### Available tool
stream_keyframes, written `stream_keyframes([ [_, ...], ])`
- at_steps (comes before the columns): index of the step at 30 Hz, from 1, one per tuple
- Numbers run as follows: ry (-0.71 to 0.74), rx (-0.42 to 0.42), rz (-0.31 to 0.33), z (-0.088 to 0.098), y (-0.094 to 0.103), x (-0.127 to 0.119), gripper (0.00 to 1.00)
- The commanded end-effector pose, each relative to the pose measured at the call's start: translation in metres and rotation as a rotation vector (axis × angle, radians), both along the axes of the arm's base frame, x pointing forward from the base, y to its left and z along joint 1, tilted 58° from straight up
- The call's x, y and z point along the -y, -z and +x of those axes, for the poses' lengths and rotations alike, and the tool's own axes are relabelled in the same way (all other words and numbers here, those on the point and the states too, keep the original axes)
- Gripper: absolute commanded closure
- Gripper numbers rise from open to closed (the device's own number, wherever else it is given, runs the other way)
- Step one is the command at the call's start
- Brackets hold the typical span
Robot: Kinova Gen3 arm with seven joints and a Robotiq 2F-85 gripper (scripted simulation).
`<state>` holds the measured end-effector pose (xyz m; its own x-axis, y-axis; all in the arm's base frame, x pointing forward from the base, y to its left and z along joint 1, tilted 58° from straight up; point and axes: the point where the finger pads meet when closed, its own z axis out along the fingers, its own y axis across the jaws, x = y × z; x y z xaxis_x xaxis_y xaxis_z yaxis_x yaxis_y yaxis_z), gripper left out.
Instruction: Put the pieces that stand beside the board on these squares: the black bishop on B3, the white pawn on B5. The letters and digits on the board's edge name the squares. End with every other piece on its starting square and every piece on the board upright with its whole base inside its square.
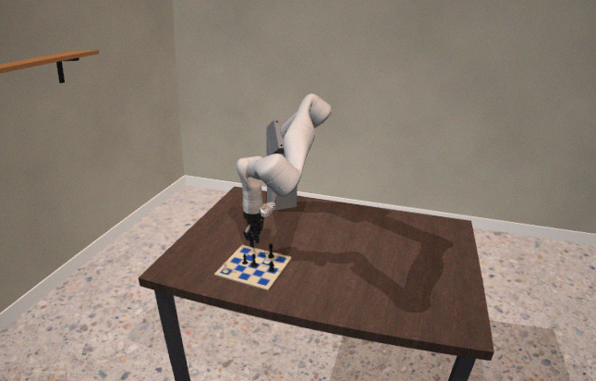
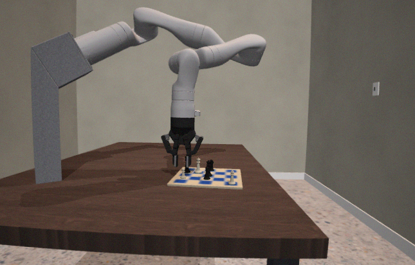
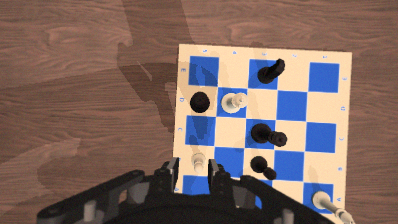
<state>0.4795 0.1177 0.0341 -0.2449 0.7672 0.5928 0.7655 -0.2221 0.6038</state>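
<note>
Figure. Wrist view: the gripper [image 3: 192, 169] hung at the lower centre of the frame with its fingers partly spread and nothing pinched between them. The white pawn [image 3: 198, 161] stood upright on a cream square in the board's left-hand column, in the gap between the fingertips but below them and free of both. The chessboard [image 3: 330, 53], blue and cream, filled the right half of the frame on the dark wooden table [image 3: 75, 75]. A round-headed black piece [image 3: 199, 101], which may be the black bishop, stood two squares above the pawn in the same column, with a white piece [image 3: 233, 102] just to its right. Three further black pieces occupied the upper centre [image 3: 270, 71], the middle [image 3: 267, 134] and the lower centre [image 3: 262, 165]. A white piece [image 3: 327, 204] stood in the lower right corner. The edge letters were too small to read.

Exterior view: the arm [image 2: 182, 98] pointed straight down at the centre of the frame, the gripper [image 2: 181, 161] raised above the board's [image 2: 208, 186] left edge, clear of the pawn [image 2: 183, 173] beneath it.
</note>
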Motion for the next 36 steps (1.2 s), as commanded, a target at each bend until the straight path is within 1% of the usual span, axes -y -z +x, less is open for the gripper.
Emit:
stream_keyframes([
  [1,0.018,0.004,-0.001,-0.006,-0.011,0.015,0.66],
  [6,0.018,0.004,-0.001,-0.021,-0.025,0.030,0.66],
  [8,0.018,0.004,-0.001,-0.021,-0.025,0.030,0.66],
  [14,0.018,0.004,-0.001,-0.032,-0.034,0.040,0.66],
  [19,0.018,0.004,-0.001,-0.034,-0.035,0.042,0.66],
  [20,0.018,0.004,-0.001,-0.034,-0.035,0.042,0.00],
  [36,0.018,0.004,-0.001,-0.034,-0.035,0.042,0.00],
])
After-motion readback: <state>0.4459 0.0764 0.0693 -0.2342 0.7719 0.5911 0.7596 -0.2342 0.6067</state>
